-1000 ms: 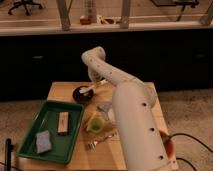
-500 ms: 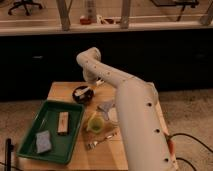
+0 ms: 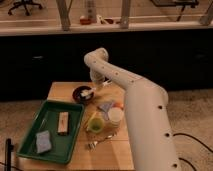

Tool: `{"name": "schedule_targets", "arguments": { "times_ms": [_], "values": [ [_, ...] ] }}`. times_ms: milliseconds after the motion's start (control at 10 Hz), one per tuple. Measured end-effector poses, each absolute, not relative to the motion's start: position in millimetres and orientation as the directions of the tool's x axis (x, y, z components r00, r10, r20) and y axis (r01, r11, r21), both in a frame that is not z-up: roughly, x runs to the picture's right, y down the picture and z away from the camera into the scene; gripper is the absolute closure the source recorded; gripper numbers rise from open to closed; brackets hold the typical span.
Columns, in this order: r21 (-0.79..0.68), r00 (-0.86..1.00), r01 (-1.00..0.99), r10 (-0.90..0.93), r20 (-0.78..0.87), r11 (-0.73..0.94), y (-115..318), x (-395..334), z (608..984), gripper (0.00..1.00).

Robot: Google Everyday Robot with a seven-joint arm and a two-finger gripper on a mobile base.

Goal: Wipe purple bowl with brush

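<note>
Fork (image 3: 100, 141): nearest the camera, lying at 6 o'clock of the yellow-green cup (image 3: 96, 123).
Green tray (image 3: 30, 131): at the tabletop's (image 3: 62, 90) 8 o'clock, with a blue-grey sponge (image 3: 43, 141) at its near end.
White container (image 3: 115, 115): just beside the cup, at its 2 o'clock.
Purple bowl (image 3: 79, 96): on the far part of the tabletop, at 11 o'clock of the cup; same spot as half a second ago.
Brush (image 3: 87, 92): pale patch inside the bowl, toward its 2 o'clock rim.
Hand (image 3: 96, 86): low at the bowl's 2 o'clock edge, right by the brush; clamped shut.
Change: shifted a little toward 3 o'clock, from by the bowl's 2 o'clock edge where it hung half a second ago.
Meaning: probably one small stroke at the bowl's edge, so wiping under way; bowl unmoved, so likely light pressure.
</note>
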State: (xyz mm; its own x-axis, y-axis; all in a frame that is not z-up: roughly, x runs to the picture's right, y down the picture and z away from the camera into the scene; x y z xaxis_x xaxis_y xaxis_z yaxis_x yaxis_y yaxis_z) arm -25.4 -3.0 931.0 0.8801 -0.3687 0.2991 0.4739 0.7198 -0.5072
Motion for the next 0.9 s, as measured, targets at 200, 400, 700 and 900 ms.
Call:
{"name": "schedule_targets", "arguments": {
  "times_ms": [200, 400, 700, 900],
  "values": [
    [-0.520, 0.892, 0.453, -0.359, 0.276, 0.724, -10, -19, 937, 1.00],
    [-0.513, 0.883, 0.469, -0.374, 0.284, 0.719, -17, -33, 943, 1.00],
    [-0.489, 0.847, 0.531, -0.423, 0.322, 0.692, -16, -70, 942, 1.00],
    [-0.461, 0.820, 0.571, -0.451, 0.351, 0.679, -13, -85, 935, 1.00]
  ]
}}
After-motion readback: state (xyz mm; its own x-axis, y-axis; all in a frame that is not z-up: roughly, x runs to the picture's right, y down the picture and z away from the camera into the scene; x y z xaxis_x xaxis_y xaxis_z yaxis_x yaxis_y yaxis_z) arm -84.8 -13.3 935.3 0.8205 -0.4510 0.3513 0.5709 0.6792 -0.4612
